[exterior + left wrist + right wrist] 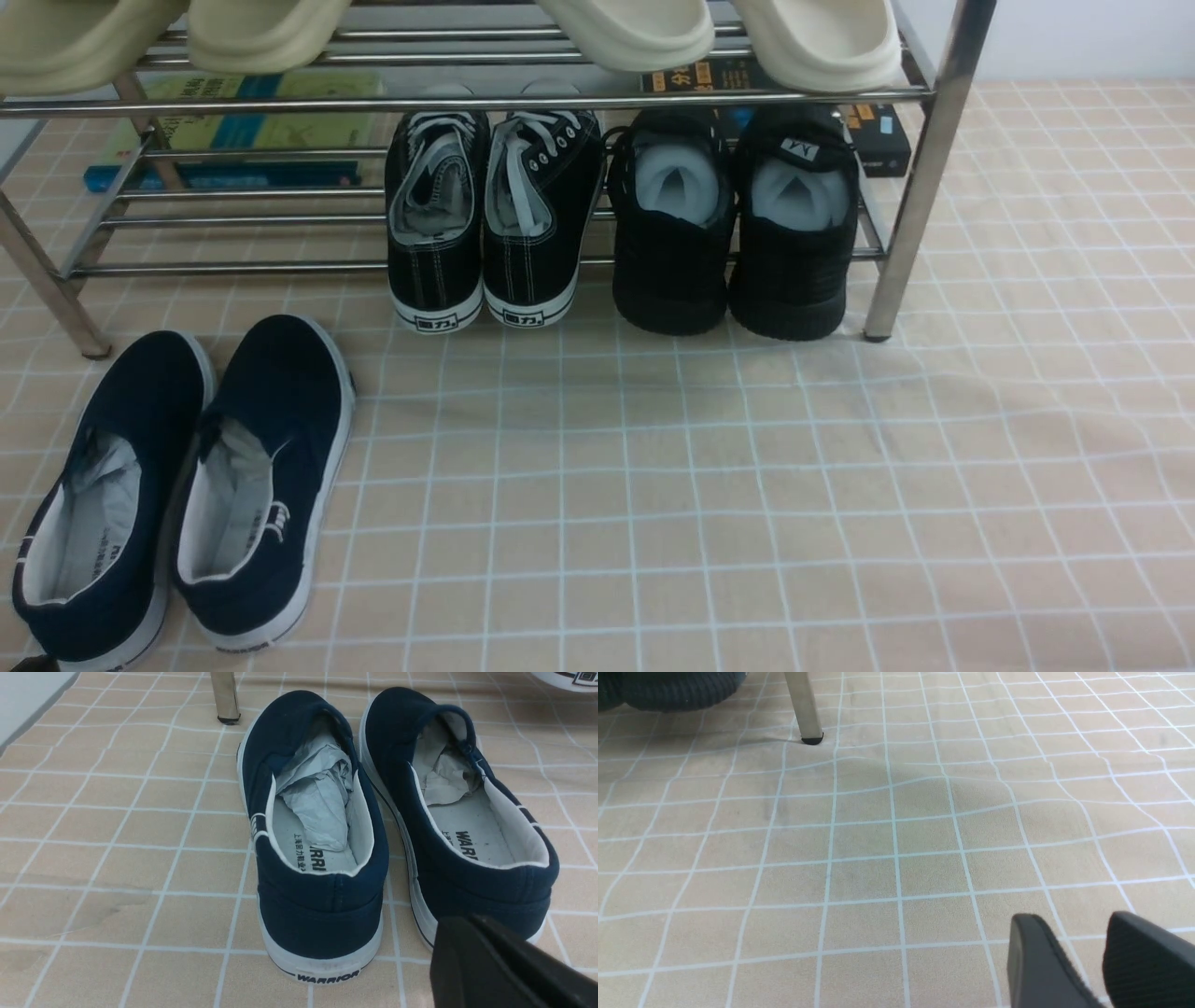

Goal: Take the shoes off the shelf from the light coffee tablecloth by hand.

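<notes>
Navy slip-on shoes (182, 490) sit side by side at the near left of the light coffee tablecloth (709, 504), heels toward the camera, toes pointing at the shelf (920, 177). They lie off the rack, just in front of its left leg. Crumpled grey paper fills both, and "WARRIOR" shows on a heel. In the left wrist view the left gripper (486, 961) hangs just behind the heel of the right-hand shoe, jaws pressed together and empty, not touching it. The right gripper (1083, 956) hovers over bare cloth at the right, well apart from the pair, its fingers slightly spread and holding nothing. On the lower tier, black lace-up sneakers (495, 219) stand left of all-black sneakers (733, 224); cream slippers (719, 33) rest above.
</notes>
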{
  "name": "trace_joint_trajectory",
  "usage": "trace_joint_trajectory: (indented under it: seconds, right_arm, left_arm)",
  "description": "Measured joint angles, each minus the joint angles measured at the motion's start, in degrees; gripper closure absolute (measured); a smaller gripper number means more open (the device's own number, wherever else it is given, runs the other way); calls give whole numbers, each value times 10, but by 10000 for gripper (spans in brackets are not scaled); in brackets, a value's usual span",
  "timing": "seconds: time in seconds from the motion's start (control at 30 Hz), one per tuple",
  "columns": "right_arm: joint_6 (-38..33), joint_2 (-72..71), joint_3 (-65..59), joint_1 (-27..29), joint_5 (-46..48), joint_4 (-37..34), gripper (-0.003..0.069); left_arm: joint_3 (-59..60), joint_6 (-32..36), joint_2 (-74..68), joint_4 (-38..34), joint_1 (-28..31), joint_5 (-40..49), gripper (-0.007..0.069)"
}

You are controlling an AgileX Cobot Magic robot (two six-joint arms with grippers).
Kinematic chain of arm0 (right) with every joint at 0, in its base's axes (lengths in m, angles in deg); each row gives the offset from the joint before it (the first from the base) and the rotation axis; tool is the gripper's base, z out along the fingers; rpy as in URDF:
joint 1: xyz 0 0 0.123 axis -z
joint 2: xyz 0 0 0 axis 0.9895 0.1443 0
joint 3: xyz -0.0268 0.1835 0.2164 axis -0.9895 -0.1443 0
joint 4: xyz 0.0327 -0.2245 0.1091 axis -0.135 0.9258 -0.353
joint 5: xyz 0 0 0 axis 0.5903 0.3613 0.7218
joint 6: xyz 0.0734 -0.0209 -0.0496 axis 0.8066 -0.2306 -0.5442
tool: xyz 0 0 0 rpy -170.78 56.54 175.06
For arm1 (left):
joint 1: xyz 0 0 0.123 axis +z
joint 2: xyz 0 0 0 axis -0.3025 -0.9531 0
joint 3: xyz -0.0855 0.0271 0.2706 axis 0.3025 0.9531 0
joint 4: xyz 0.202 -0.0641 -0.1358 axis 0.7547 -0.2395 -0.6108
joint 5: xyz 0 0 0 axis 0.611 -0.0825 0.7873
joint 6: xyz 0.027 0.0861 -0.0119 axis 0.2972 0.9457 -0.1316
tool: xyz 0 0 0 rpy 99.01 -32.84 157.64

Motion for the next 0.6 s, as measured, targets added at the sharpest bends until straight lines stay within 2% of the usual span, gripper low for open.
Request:
trace_joint_trajectory:
  seconds: [0.6]
  right_arm:
    - [0,0,0,0,0,0,419]
  left_arm:
    - [0,0,0,0,0,0,592]
